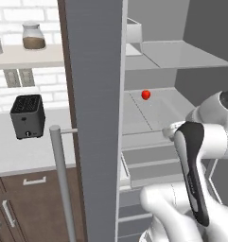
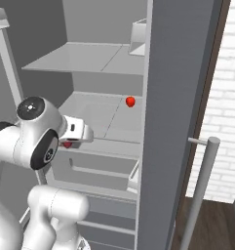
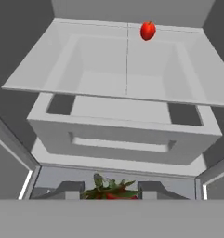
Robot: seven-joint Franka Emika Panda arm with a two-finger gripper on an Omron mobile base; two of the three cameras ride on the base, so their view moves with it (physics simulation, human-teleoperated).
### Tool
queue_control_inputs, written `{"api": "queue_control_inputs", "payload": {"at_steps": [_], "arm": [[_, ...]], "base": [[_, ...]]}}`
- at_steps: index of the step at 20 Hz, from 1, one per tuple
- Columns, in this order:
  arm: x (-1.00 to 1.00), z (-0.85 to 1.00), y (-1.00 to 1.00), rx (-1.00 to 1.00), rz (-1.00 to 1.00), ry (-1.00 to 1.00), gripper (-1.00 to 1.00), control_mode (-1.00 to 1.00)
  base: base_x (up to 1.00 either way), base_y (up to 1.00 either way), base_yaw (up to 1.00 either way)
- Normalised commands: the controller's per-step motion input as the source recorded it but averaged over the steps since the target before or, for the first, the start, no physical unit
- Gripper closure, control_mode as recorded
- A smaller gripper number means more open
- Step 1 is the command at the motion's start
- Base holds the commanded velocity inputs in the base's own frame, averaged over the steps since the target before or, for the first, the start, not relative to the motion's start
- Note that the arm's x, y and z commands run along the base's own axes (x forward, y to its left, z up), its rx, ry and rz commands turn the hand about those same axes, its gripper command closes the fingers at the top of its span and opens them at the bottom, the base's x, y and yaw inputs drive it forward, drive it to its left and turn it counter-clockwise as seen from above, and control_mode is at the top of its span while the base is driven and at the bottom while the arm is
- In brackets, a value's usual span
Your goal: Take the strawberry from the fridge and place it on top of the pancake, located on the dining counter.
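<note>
The fridge (image 1: 96,118) stands open. Its tall grey door is swung wide, and a long silver bar handle (image 1: 63,184) stands out from the door's edge. Inside are pale shelves (image 3: 108,86) with a closed pale drawer (image 3: 122,135) beneath them.

The white arm reaches into the opening. Its gripper (image 3: 109,191) is level with the front of the drawer and just below the middle shelf. The two dark fingers (image 3: 69,188) are clenched on the strawberry (image 3: 108,188), one on each side, touching it.

In the hand view, the strawberry's green leafy cap spreads upward, away from the hand and toward the fridge interior. The red body sits below the cap and is mostly cut off at the bottom. Its long axis therefore seems to run along the fingers, cap end outermost, but too little of the fruit shows to be sure. From the right base view, the strawberry (image 2: 67,143) is only a small red patch under the hand, in front of the drawer and clear of the shelf.

A second small red round fruit (image 1: 145,94) sits upright on the middle shelf, toward the back. It is well apart from the gripper, above it and deeper in the fridge.

To the left of the open door, a dark toaster (image 1: 27,116) stands on a pale wall countertop (image 1: 21,156) over brown wooden cabinets. A glass jar (image 1: 33,36) with brown contents rests on a shelf above, against white brick.
</note>
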Motion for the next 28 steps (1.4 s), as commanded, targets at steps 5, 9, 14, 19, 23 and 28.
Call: {"api": "queue_control_inputs", "payload": {"at_steps": [5,9,14,19,23,28], "arm": [[-0.5,0.08,0.15,0.0,-0.05,0.0,1.0,1.0],[0.0,0.0,0.0,0.0,0.0,0.0,1.0,1.0],[0.0,0.0,0.0,0.0,0.0,0.0,1.0,1.0],[0.0,0.0,0.0,0.0,0.0,0.0,1.0,1.0],[0.0,0.0,0.0,0.0,0.0,0.0,1.0,1.0],[0.0,0.0,0.0,0.0,0.0,0.0,1.0,1.0]], "base": [[-0.4,0.02,-0.02],[-1.0,0.0,-0.03],[-1.0,0.0,-0.01],[-1.0,-0.01,0.22],[-0.56,-0.14,0.88],[-0.27,-0.04,1.0]]}}
